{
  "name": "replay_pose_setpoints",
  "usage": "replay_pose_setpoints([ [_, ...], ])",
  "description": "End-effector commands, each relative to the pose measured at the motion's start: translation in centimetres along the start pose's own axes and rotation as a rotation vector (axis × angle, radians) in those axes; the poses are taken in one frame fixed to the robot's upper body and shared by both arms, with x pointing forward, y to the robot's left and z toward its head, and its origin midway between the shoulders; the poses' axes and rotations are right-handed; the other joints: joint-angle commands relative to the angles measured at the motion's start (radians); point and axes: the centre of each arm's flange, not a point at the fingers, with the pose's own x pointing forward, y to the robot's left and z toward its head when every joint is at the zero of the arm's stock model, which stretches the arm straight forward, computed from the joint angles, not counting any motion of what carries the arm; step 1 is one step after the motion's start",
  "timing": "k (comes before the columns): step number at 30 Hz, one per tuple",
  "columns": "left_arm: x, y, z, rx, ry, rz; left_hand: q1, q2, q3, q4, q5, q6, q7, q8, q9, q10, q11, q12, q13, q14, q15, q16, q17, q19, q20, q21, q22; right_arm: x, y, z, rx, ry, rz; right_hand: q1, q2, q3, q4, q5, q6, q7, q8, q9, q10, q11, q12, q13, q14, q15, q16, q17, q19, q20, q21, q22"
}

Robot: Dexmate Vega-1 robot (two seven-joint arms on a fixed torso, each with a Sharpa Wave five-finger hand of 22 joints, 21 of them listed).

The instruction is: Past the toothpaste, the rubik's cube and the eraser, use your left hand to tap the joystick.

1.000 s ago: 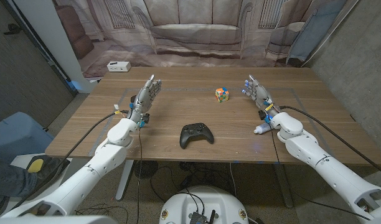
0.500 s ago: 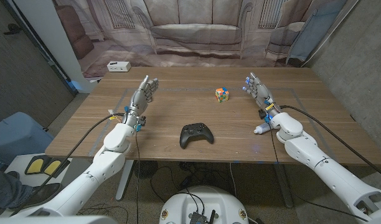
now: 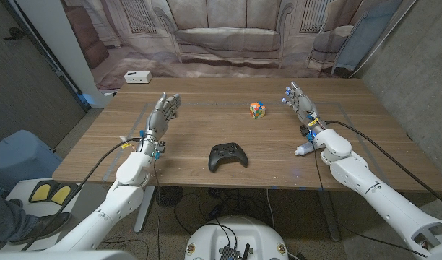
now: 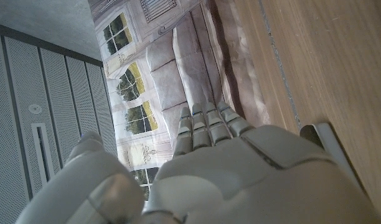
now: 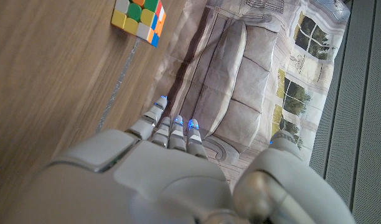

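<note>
The joystick (image 3: 228, 156) lies near the front edge of the wooden table (image 3: 206, 130), well apart from the left hand (image 3: 162, 114), whose fingers are extended and hold nothing. A printed sofa backdrop (image 3: 228, 36) hangs behind the table.

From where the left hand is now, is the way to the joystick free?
Probably yes. The left hand holds nothing, and only bare table lies between it and the joystick. The rubik's cube sits farther back, off that line.
</note>
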Motion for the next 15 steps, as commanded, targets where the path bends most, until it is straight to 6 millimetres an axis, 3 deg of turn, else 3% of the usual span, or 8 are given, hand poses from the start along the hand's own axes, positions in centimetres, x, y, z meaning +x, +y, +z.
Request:
replay_pose_setpoints([
  [1, -2.1, 0.7, 1.0, 0.008, -0.025, 0.003, 0.012, -0.001, -0.003, -0.006, -0.002, 0.017, -0.001, 0.0, 0.001, 0.01, 0.003, 0.004, 0.001, 0.011, -0.003, -0.001, 0.003, 0.012, 0.0, 0.006, 0.002, 0.4, 0.3, 0.4, -0.01, 0.005, 0.001, 0.01, 0.003, 0.003, -0.006, -0.007, 0.01, 0.003, -0.002, 0.004, 0.009, 0.002, 0.002, 0.003, 0.012, 0.002, 0.005, 0.001, 0.009, 0.004, -0.001, 0.002],
  [15, -4.6, -0.2, 2.0, 0.053, -0.027, -0.008, 0.011, -0.005, -0.008, -0.011, -0.005, 0.047, -0.009, -0.001, 0.002, 0.03, -0.002, 0.004, 0.001, 0.03, -0.005, -0.004, 0.004, 0.046, 0.016, 0.009, 0.003, 0.6, 0.4, 0.9, -0.024, 0.005, -0.008, 0.011, 0.006, 0.004, -0.008, -0.009, 0.013, 0.003, -0.003, 0.005, 0.009, 0.001, 0.001, 0.003, 0.013, 0.006, 0.004, 0.002, 0.011, 0.006, -0.001, 0.002],
])
